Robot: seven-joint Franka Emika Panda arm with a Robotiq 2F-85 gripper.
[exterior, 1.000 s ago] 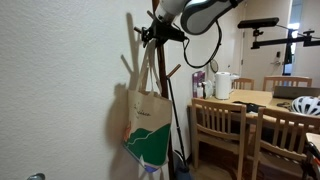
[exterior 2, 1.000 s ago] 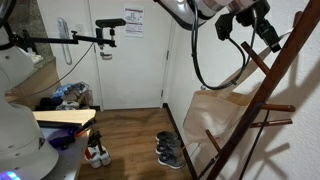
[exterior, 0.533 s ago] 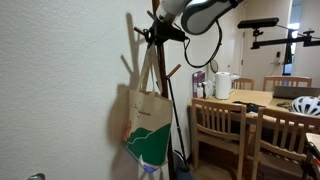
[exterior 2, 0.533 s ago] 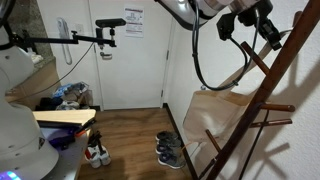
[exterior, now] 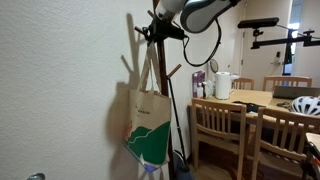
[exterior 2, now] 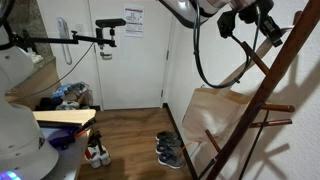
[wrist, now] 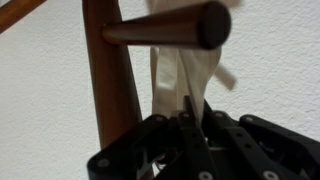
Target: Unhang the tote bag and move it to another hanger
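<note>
The cream tote bag [exterior: 147, 125] with a green-and-blue wave graphic hangs by its long straps [exterior: 155, 68] from an upper peg of the wooden coat rack [exterior: 173, 100]. In an exterior view its plain back [exterior 2: 215, 118] faces the camera. My gripper [exterior: 152, 33] is at the top of the rack, just under that peg [wrist: 165, 27]. In the wrist view the cream straps [wrist: 178, 75] run down from my gripper [wrist: 192, 108] behind a peg, and the black fingers [wrist: 186, 118] are shut on them. The bag body is out of the wrist view.
More pegs [exterior 2: 268, 110] stick out lower on the rack. A wooden table [exterior: 255, 98] with chairs [exterior: 215, 125], a white paper towel roll and a helmet [exterior: 306, 104] stands beside it. Shoes [exterior 2: 172, 148] lie on the floor near the door [exterior 2: 130, 55].
The jaws have shut on the straps below the peg. The arm and the bag have barely moved.
</note>
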